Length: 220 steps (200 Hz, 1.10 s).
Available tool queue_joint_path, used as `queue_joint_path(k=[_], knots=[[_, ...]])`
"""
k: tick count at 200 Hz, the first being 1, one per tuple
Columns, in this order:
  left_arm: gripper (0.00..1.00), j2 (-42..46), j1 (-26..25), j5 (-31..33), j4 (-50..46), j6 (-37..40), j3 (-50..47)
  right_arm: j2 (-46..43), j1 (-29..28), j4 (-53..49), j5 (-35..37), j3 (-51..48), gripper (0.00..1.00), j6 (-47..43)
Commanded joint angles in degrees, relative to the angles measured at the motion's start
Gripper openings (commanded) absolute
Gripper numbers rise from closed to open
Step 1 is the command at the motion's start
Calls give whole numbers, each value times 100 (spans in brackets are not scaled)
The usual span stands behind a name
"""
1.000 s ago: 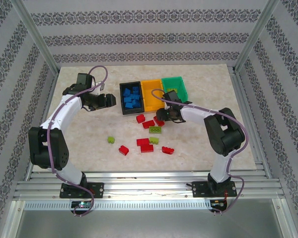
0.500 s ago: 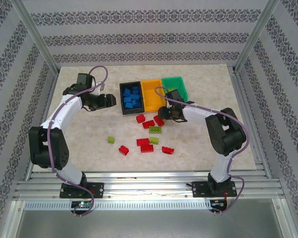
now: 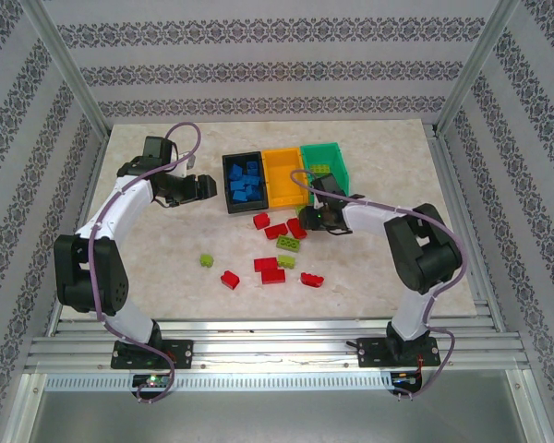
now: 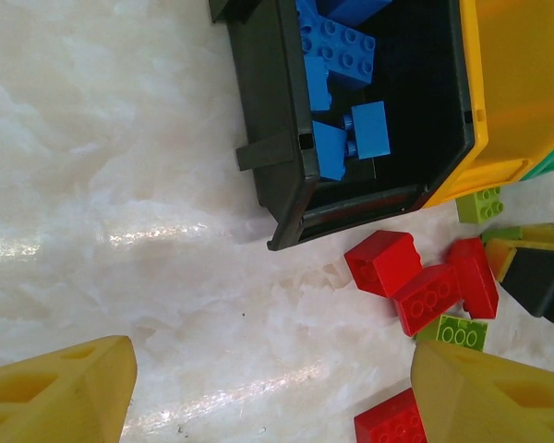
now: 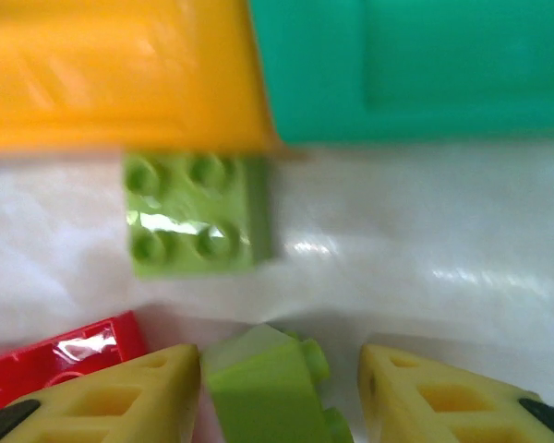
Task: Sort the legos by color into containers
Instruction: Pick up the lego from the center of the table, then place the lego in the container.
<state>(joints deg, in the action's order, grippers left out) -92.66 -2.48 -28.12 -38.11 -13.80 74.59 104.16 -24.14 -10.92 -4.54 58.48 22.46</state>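
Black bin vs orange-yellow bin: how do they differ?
Colour: the black bin is dark, the orange-yellow bin bright.
Contents: the black bin holds a pile of blue bricks; the orange-yellow bin shows no bricks inside.
Place: the black bin is the left end of the row; the orange-yellow bin sits in the middle, the green bin on its right.
Shared: both open, rectangular, joined, alike in size.

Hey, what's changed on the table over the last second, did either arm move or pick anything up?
The right claw drew back a little from the front of the green bin toward the near side. It now straddles a lime brick, open, with a gap on one side, so nothing is gripped. The left claw stayed open beside the black bin, and the lime brick in front of the red ones turned a little.
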Motion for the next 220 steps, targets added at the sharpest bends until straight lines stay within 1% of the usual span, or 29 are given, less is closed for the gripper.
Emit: queue_joint_path(k=[1, 23, 66, 84, 106, 125, 140, 164, 197, 206, 214, 220], knots=[[78, -44, 87, -96, 94, -66, -41, -370, 243, -247, -8, -324, 47, -119], [79, -51, 84, -106, 102, -66, -49, -458, 303, -197, -174, -458, 41, -122], [79, -74, 88, -90, 93, -66, -48, -434, 287, -90, -397, -431, 27, -64], [79, -72, 81, -96, 92, -61, -49, -575, 281, -143, -456, -391, 23, -94], [79, -68, 88, -88, 93, -61, -41, -876, 309, -173, -537, -362, 22, -154], [79, -68, 88, -120, 93, -72, -37, -1091, 372, -170, -506, -216, 22, -191], [79, -68, 83, -136, 102, -78, -41, -1064, 475, -175, -464, 37, 23, -254], [79, -57, 82, -132, 103, -79, -50, -769, 689, -172, -500, 633, 24, -301], [79, -30, 81, -117, 84, -69, -49, -48, 974, -228, -456, 1552, 28, -418], [79, -24, 84, -107, 84, -66, -50, 111, 1057, -197, -543, 1709, 33, -360], [79, -23, 86, -113, 84, -59, -45, 250, 1107, -262, -631, 1884, 43, -318], [79, -24, 83, -118, 86, -61, -43, 318, 1113, -334, -701, 1983, 47, -300]])
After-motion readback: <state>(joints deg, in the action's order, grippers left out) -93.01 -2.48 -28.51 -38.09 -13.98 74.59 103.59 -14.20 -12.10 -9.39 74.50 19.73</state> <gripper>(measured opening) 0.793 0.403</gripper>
